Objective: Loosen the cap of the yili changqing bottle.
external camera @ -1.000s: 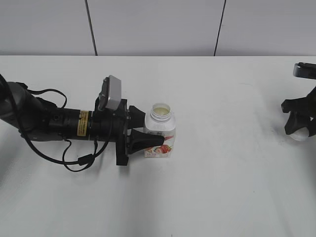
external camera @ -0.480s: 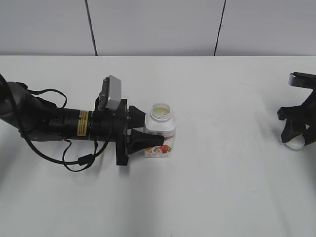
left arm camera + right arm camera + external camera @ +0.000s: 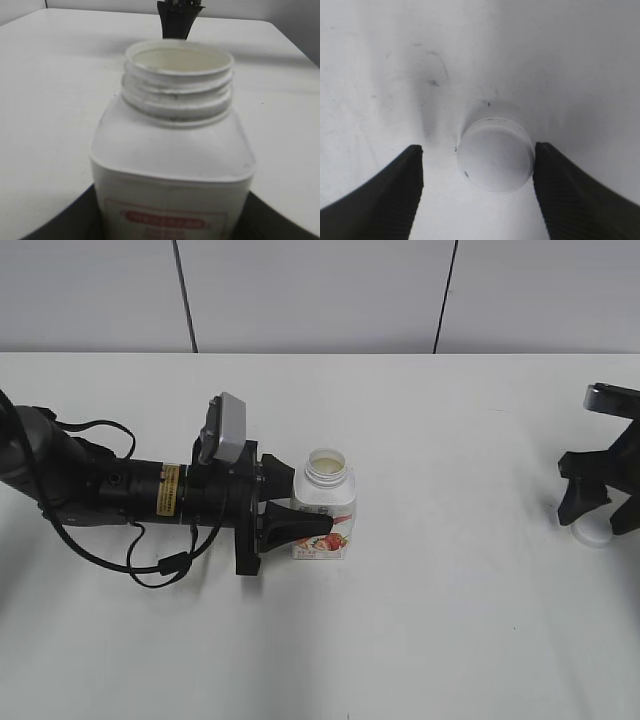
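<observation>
Here, in the exterior view, the small squarish white plastic yili changqing bottle with its red-pink label (image 3: 325,510) stands just left of the frame's centre on the white table (image 3: 450,620), neck open, and the left gripper (image 3: 300,525) is clamped on its body. At the right edge the right gripper (image 3: 598,502) hangs with jaws apart over the small round white plastic cap (image 3: 590,534).

In the left wrist view the bottle (image 3: 172,155) fills the frame, its bare threads showing at upper centre; should the left grip slacken or the arm drag sideways, the open bottle could tip and spill, I judge.

In the right wrist view the cap (image 3: 495,154) lies on the table at lower centre, its right side touching or nearly touching one finger (image 3: 570,195); a careless lift could roll it away
</observation>
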You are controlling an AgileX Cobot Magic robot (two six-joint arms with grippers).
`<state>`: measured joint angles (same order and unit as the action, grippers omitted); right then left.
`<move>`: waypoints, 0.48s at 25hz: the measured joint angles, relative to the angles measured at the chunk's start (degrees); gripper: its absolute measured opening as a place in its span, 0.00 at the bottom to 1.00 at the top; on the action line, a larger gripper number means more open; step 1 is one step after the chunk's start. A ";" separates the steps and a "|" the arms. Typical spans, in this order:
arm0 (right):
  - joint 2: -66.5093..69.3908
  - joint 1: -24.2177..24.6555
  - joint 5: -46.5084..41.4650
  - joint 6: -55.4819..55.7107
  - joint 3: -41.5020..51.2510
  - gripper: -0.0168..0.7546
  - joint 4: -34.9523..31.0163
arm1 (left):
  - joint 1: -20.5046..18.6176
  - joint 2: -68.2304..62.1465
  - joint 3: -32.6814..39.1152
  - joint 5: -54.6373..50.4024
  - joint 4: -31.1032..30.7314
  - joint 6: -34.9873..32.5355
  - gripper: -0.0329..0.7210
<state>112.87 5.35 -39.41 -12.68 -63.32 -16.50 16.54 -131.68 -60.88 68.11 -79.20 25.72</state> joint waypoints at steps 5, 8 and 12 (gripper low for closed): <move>-2.11 0.00 -1.26 0.05 0.00 0.71 -1.00 | 0.00 0.00 0.00 0.00 0.00 0.00 0.51; -3.99 0.00 -1.66 0.10 -0.50 0.71 -1.82 | 0.00 0.00 0.00 0.07 0.14 0.35 0.60; -5.70 0.00 -2.83 0.10 -0.94 0.71 -2.51 | 0.00 0.00 0.00 0.73 0.19 1.47 0.79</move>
<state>107.18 5.35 -42.23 -12.58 -64.26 -19.01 16.54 -131.68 -60.88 68.84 -79.01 27.20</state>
